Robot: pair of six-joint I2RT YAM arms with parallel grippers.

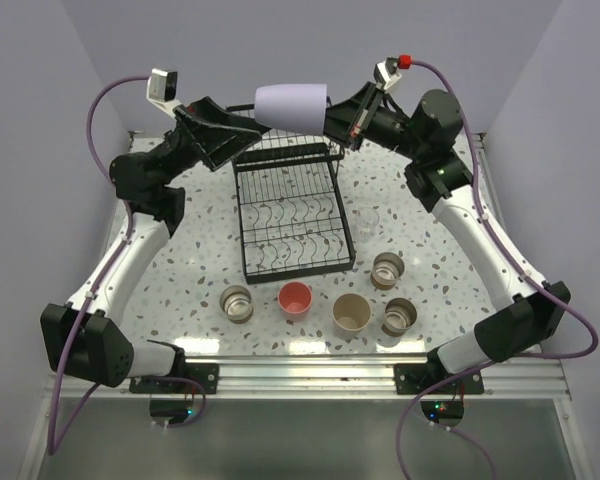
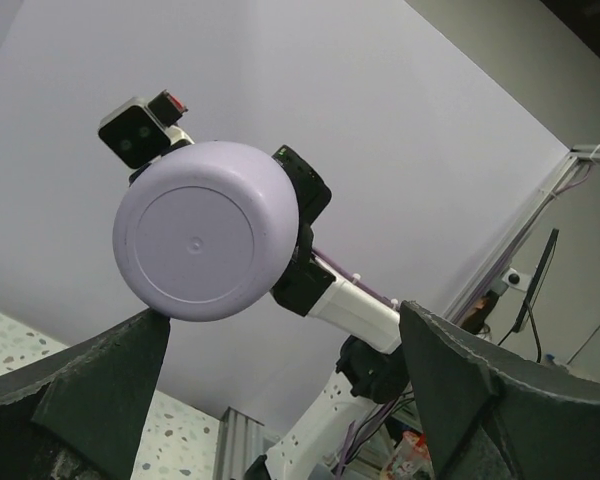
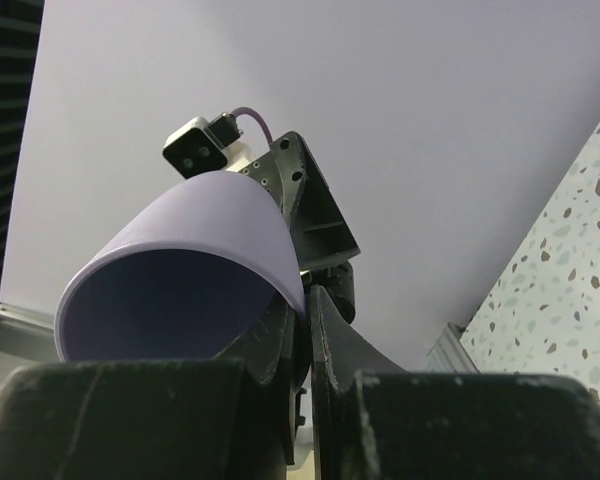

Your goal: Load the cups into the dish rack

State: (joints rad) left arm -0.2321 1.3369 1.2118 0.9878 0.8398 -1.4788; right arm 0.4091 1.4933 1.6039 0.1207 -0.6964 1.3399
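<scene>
Overhead first. My right end effector (image 1: pixel 332 118) is clamped shut on the lavender cup (image 1: pixel 292 105), pinching the wall at its rim. The cup lies on its side in the air above the far end of the dish rack (image 1: pixel 292 210), mouth to the right and base to the left. My left end effector (image 1: pixel 248 140) faces it from the left, spread as wide as it goes and holding nothing, its tips just beside the cup's base. The rack sits mid-tabletop (image 1: pixel 200 260) with no cup in it. Near of the rack stands a row: a tan-and-metallic cup (image 1: pixel 238 303) on the left, then the red-pink cup (image 1: pixel 295 298), the beige cup (image 1: pixel 351 312) and a second tan-and-metallic cup (image 1: pixel 399 316). A third (image 1: pixel 388 268) stands just right of the rack's near corner. The clear glass (image 1: pixel 372 222) is faint, right of the rack.

Left wrist view. The cup's round base fills the upper left, facing me. My two fingers (image 2: pixel 90 390) sit low in the view, well apart. The left one's tip is right at the cup's lower edge; whether it touches I cannot tell. The right arm runs off behind the cup.

Right wrist view. My fingers (image 3: pixel 280 340) are pressed together on the cup wall, one inside the rim and one outside. The mouth opens toward me. The left end effector shows beyond the cup.
</scene>
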